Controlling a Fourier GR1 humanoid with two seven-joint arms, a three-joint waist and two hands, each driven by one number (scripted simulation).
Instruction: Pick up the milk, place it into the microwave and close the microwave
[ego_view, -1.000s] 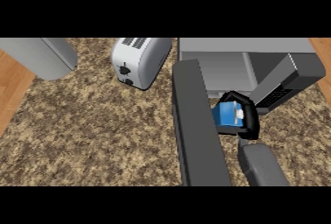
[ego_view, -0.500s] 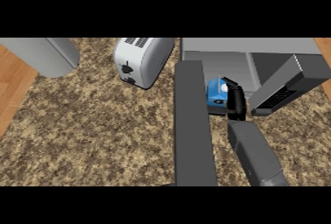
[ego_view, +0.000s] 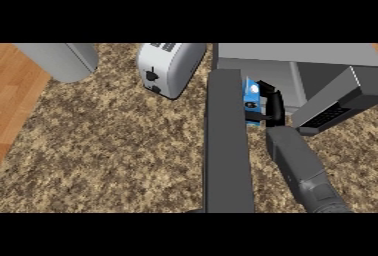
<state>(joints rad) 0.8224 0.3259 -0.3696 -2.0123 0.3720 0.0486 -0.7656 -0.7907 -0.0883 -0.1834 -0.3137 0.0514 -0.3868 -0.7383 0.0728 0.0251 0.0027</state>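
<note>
The milk (ego_view: 252, 99) is a small blue carton, and my right hand (ego_view: 272, 107) is curled round it from the right, hiding much of it. Hand and carton sit at the mouth of the grey microwave (ego_view: 295, 54) at the top right. Its open door (ego_view: 225, 145) stands as a long dark grey slab just left of the carton and runs down to the view's lower edge. The microwave's panel side (ego_view: 338, 102) slants at the right of the hand. My grey right forearm comes up from the lower right. My left hand does not show.
A silver toaster (ego_view: 170, 67) stands on the speckled counter (ego_view: 111, 150), left of the door. A grey rounded object (ego_view: 60, 61) lies at the top left. Beyond the counter's left edge is wooden floor (ego_view: 15, 100).
My right hand has carried the milk up the view, from beside the door's middle to the microwave's mouth. The forearm has stretched out after it.
</note>
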